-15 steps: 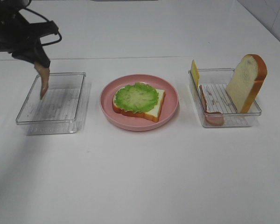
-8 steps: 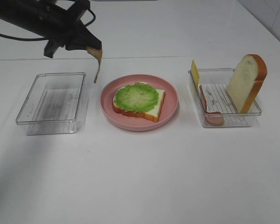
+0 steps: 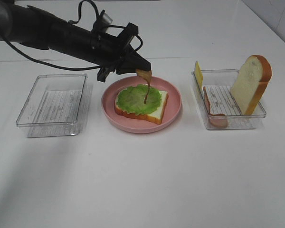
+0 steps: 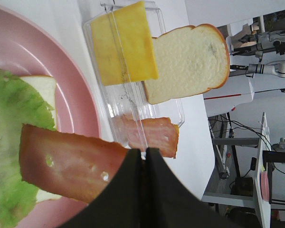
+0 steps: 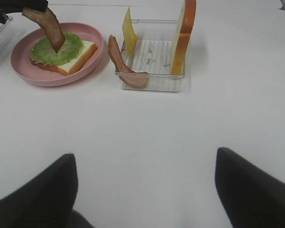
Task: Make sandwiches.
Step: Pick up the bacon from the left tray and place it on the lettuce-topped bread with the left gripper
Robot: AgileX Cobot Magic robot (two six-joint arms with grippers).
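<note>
Starting at the left of the white tabletop (image 3: 142, 180), we find a clear rectangular plastic tray (image 3: 47, 126) with a ribbed floor. Beyond it the black left arm reaches across toward the middle, and its left gripper (image 3: 138, 69) hangs over the far edge of a round pink plate (image 3: 173, 102). The claw is closed tight: in the left wrist view its two black fingers (image 4: 128, 190) press together on the upper end of a brown bacon strip (image 3: 145, 88), which hangs down from them in a slight curve. On the plate a white bread slice with orange-brown crust (image 3: 159, 111) lies flat, and a frilly green lettuce leaf (image 3: 135, 99) covers most of its top. The strip's lower tip comes down over the middle of the lettuce; whether it touches the leaf we cannot tell. To the right of the plate, apart from it, sits a second clear plastic tray (image 3: 237, 122). A thin yellow cheese square (image 3: 198, 73) stands on edge at its left wall, and we cannot tell on which side of the wall it stands. A pink ham slice (image 3: 213, 116) droops along that same left side and curls over the front left corner. At the tray's right end a second white bread slice (image 3: 249, 83) stands upright, tilted a little. The right gripper (image 5: 143, 156) shows only in its own wrist view, above bare tabletop and well apart from the food; its two dark fingers (image 5: 42, 190) stand wide apart, holding nothing.
</note>
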